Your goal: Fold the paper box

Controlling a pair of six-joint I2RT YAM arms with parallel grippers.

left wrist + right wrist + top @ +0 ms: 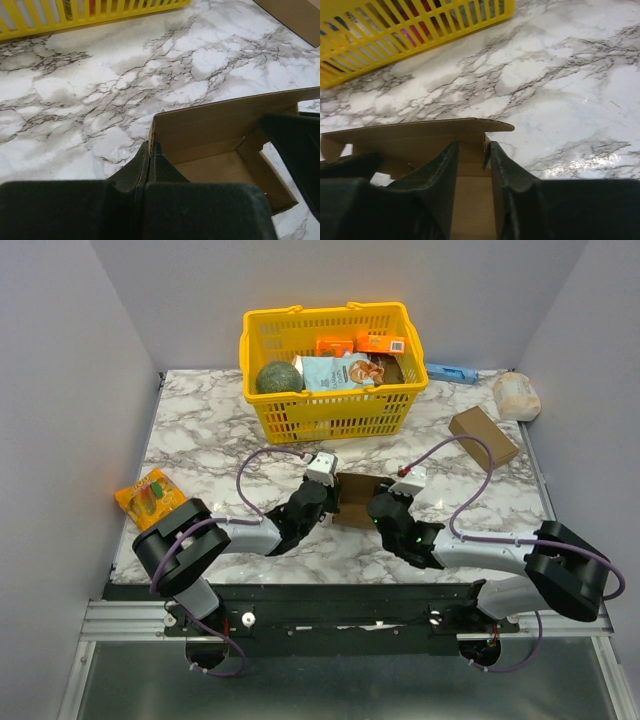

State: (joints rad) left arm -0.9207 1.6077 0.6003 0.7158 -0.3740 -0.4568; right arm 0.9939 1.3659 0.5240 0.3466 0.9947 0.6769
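Paper box [352, 498], brown and partly folded with its walls raised, sits on the marble table [200, 430] between the two arms, in front of a yellow basket [330, 412]. Left gripper [150, 151] is closed tight, pinching a corner of the box's wall. Right gripper [470, 157] is partly open, its fingers either side of the opposite wall's edge, not clamping it.
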